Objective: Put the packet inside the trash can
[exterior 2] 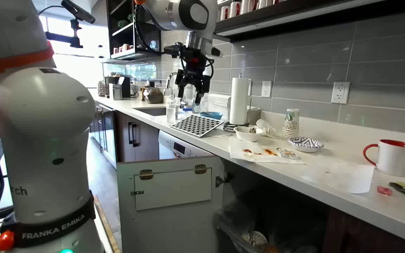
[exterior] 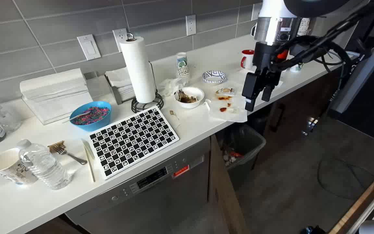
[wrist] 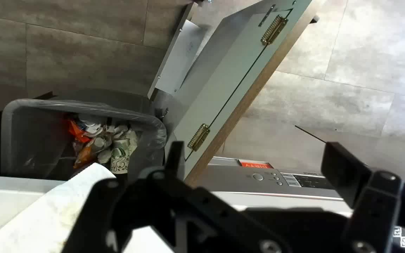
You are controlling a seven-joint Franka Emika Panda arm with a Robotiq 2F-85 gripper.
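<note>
Grasping and binning are judged undone: fingers (wrist: 346, 175) are spread apart; in an exterior view, the likely packet (exterior 2: 287, 153) is seen on the counter (exterior 2: 339, 151), 1 o'clock from the trash can (exterior 2: 236, 225).

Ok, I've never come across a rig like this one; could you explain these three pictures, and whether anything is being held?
The machine is a white jointed robot arm ending in a black two-fingered pincer. Two pictures are taken from outside the robot; the third is the wrist view, looking down past the pincer. On the white worktop are a small crumpled shiny packet at the edge of a stained white paper sheet, a black-and-white checkered board, an upright white paper-towel roll, a round blue bowl and a clear plastic bottle, among other things. Lower down is a dark grey bin with rubbish inside. The pincer stands open, holding nothing.
</note>
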